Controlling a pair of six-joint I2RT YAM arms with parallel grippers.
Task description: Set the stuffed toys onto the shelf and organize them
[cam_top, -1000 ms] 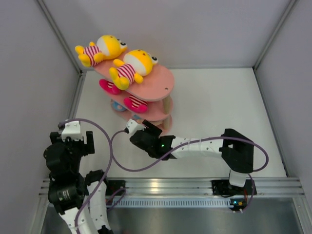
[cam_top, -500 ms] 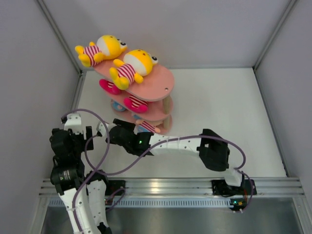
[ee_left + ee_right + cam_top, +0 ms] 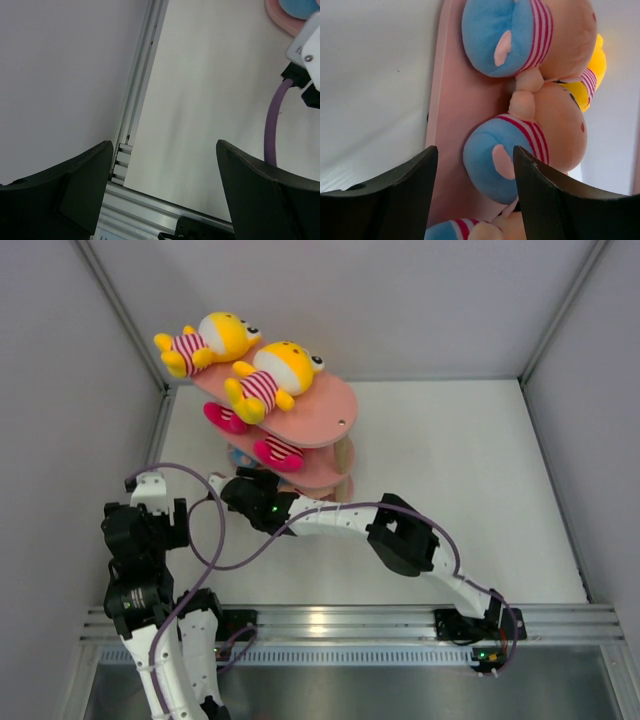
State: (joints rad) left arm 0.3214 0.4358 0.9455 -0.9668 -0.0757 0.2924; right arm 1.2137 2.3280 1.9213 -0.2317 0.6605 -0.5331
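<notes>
The left end effector [image 3: 162, 150] is held released over the bench [image 3: 200, 100], the right end effector [image 3: 475, 152] released before blue toys [image 3: 487, 30] laid on the shelf [image 3: 450, 125], bottom board, with yellow toys [image 3: 275, 375] on top.

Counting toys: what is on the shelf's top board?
Two yellow toys lie on the top board. It covers most of the lower boards; only parts of pink and blue toys show there.

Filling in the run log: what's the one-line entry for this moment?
left fingers open, empty | right fingers open, empty, facing blue-shirted toys on shelf bottom tier | yellow toys on top tier
</notes>
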